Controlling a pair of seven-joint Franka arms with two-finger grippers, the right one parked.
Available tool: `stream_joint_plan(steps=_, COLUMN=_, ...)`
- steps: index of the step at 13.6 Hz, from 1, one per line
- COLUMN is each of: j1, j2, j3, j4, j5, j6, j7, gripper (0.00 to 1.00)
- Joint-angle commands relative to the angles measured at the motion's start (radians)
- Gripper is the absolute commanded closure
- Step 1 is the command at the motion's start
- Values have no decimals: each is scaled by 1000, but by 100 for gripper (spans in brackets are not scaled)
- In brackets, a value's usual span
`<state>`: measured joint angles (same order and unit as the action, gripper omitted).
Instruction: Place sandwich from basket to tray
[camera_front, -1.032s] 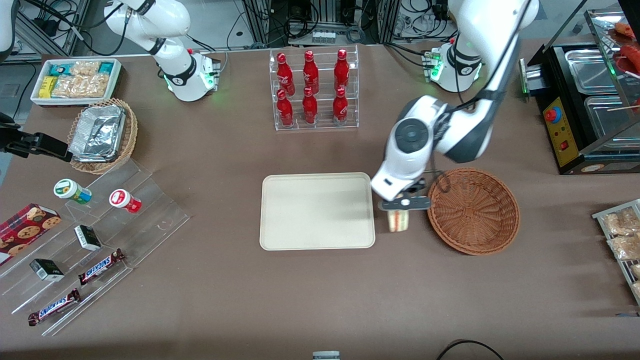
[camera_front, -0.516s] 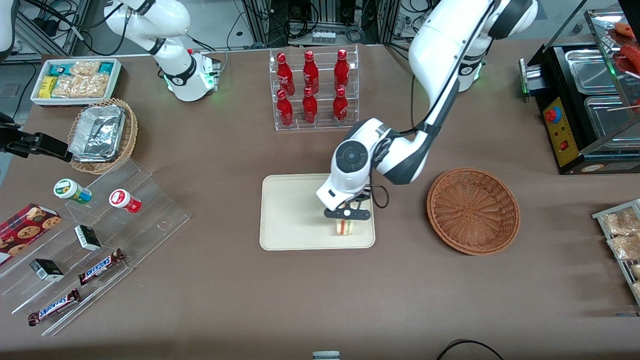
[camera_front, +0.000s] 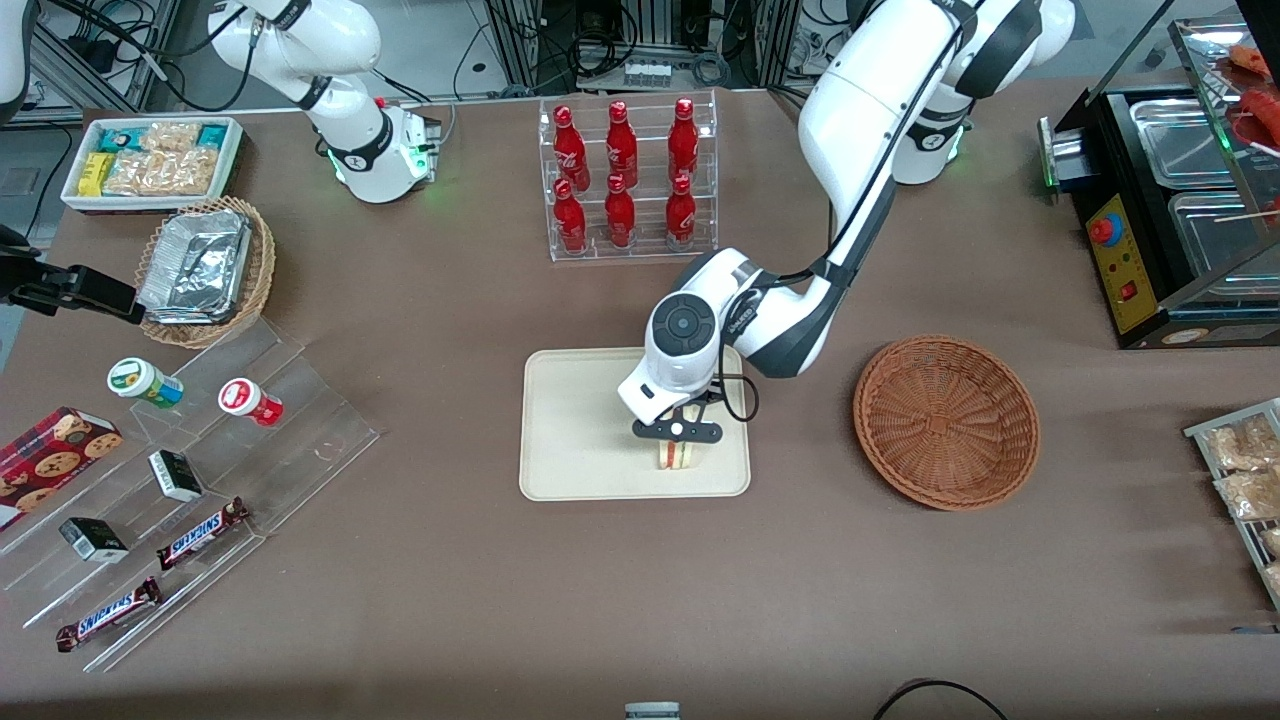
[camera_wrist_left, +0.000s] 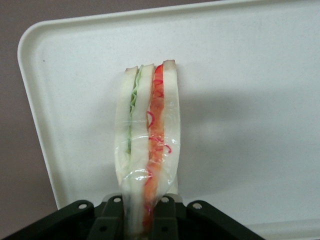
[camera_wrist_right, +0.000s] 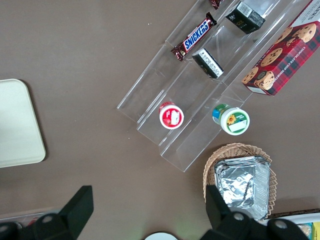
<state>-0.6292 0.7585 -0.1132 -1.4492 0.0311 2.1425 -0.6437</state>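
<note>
My left gripper (camera_front: 677, 438) hangs over the cream tray (camera_front: 575, 430), shut on the plastic-wrapped sandwich (camera_front: 677, 455). The sandwich (camera_wrist_left: 146, 132) is a pale bread wedge with green and red filling layers, held on edge and pinched between the black fingers (camera_wrist_left: 112, 220). Its lower end sits close above the tray (camera_wrist_left: 250, 100), near the tray's front edge and its basket-side end; contact cannot be made out. The reddish-brown wicker basket (camera_front: 946, 420) stands beside the tray toward the working arm's end and holds nothing.
A clear rack of red bottles (camera_front: 626, 180) stands farther from the camera than the tray. Acrylic steps with snack bars and cups (camera_front: 190, 470) and a tan basket of foil trays (camera_front: 205, 268) lie toward the parked arm's end. A black food warmer (camera_front: 1170, 200) stands toward the working arm's end.
The gripper carried the sandwich from beside the basket across onto the tray, then a little further inward over the last half second. The basket stayed put.
</note>
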Motion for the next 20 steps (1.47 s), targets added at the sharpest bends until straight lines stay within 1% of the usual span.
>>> stream_joint_plan(steps=1, j1=-14, j2=25, j3=7, j4=40, j5=-8, j6=-23, j7=-8, gripper=37)
stream_joint_plan(steps=2, j1=-15, j2=24, j3=7, j4=40, j5=-4, j6=-23, j7=-8, gripper=1)
stream_joint_plan(steps=6, j1=-18, j2=19, j3=9, j4=40, j5=-10, j6=-26, j7=-10, gripper=0)
stream_joint_plan(steps=10, j1=-17, j2=1, j3=13, j4=47, j5=1, j6=-30, j7=-10, gripper=0)
stream_joint_plan(steps=12, j1=-3, j2=-13, j3=18, j4=49, j5=-5, j6=-29, j7=-10, gripper=0)
stream_joint_plan(steps=14, j1=40, j2=-33, j3=20, j4=44, j5=1, j6=-36, j7=-5, gripper=0)
stream_joint_plan(steps=16, j1=97, j2=-56, j3=20, j4=44, j5=0, j6=-81, j7=12, gripper=0)
stream_joint_plan(steps=18, j1=187, j2=-99, j3=15, j4=35, j5=-14, j6=-105, j7=83, gripper=0)
stream_joint_plan(steps=20, j1=262, j2=-134, j3=15, j4=33, j5=-14, j6=-172, j7=152, gripper=0)
